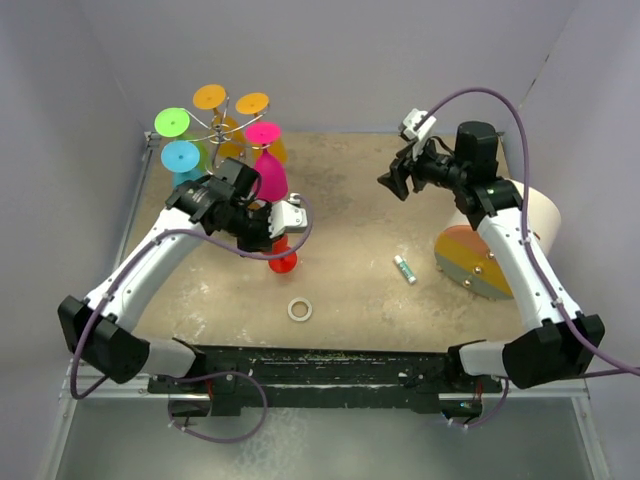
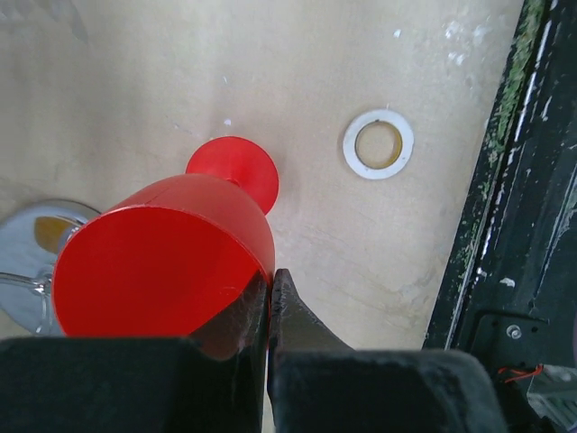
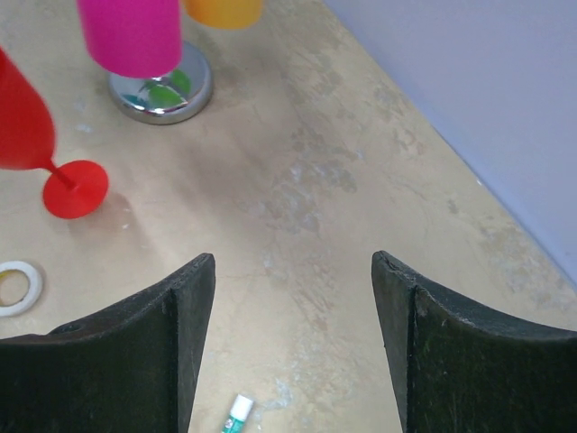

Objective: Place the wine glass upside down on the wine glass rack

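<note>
Left of centre on the tabletop (image 1: 350, 225), the left claw (image 2: 270, 280) is pinching the rim of the red glass (image 2: 153, 262). Its jaws are shut on the wall, one finger sitting inside the bowl and the other outside. The glass is leaning, mouth toward the claw and foot down at the tabletop; whether the foot is touching cannot be told. The rack (image 1: 214, 126) is standing just behind it at the far left, carrying several coloured glasses (image 1: 263, 133) upside down. The right claw (image 1: 396, 184) is hovering at the far right, well apart from the glass, jaws standing wide and holding nothing. A tape ring (image 1: 300, 310) and a small tube (image 1: 404, 268) are lying nearer the front.
</note>
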Robot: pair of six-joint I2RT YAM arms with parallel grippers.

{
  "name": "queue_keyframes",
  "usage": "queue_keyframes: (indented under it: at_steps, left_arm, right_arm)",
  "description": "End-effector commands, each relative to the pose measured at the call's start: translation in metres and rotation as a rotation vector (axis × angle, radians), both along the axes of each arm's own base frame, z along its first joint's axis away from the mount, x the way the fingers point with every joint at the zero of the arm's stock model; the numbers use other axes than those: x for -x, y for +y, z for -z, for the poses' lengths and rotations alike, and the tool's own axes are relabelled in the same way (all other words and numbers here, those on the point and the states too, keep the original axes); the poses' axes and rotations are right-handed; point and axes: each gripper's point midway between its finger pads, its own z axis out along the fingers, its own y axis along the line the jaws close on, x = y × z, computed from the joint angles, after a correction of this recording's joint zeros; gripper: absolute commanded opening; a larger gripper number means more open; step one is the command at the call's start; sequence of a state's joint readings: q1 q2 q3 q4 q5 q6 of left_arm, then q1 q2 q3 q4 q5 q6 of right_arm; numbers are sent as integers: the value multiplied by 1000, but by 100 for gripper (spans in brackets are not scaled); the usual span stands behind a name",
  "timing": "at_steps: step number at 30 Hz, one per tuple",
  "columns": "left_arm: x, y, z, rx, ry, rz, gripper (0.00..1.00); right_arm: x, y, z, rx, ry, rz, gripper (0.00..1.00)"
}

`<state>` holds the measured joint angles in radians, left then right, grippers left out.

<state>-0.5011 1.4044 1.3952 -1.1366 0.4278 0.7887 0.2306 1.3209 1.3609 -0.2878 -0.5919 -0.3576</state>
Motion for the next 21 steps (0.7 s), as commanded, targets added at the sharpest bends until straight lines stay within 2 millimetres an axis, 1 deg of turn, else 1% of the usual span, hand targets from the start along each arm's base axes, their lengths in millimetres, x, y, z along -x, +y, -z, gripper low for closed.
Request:
queue_keyframes:
  at_steps: [1, 4, 5, 7, 9, 11, 13, 15, 19, 21]
  left_arm:
    - [8, -25, -63, 208, -138, 91, 0]
    - [10, -37, -97, 308, -168, 90, 0]
    - [9, -41, -108, 344, -169, 75, 0]
    - [12, -51, -129, 419, -150, 60, 0]
    - [17, -60, -149, 496, -133, 70, 0]
    - [17, -67, -167, 556, -121, 62, 0]
    - [10, -73, -187, 615, -136, 25, 0]
    - [2, -78, -211, 679, -167, -17, 0]
    - [-20, -84, -251, 789, -213, -125, 0]
    - [-28, -86, -263, 814, -229, -153, 0]
  right_arm:
    - [-9, -19, -29, -59, -53, 38, 73]
    - [-21, -26, -39, -109, -25, 64, 71]
    - [-25, -26, -47, -135, -13, 81, 70]
    - [-29, -25, -54, -167, -8, 83, 69]
    - [-27, -17, -54, -211, 23, 50, 69]
    - [-23, -7, -54, -270, 58, -1, 69]
    - [-17, 1, -55, -325, 99, -46, 70]
    - [-13, 8, -60, -378, 136, -79, 71]
    - [-8, 16, -82, -476, 191, -105, 75]
    - [-8, 16, -92, -527, 225, -79, 75]
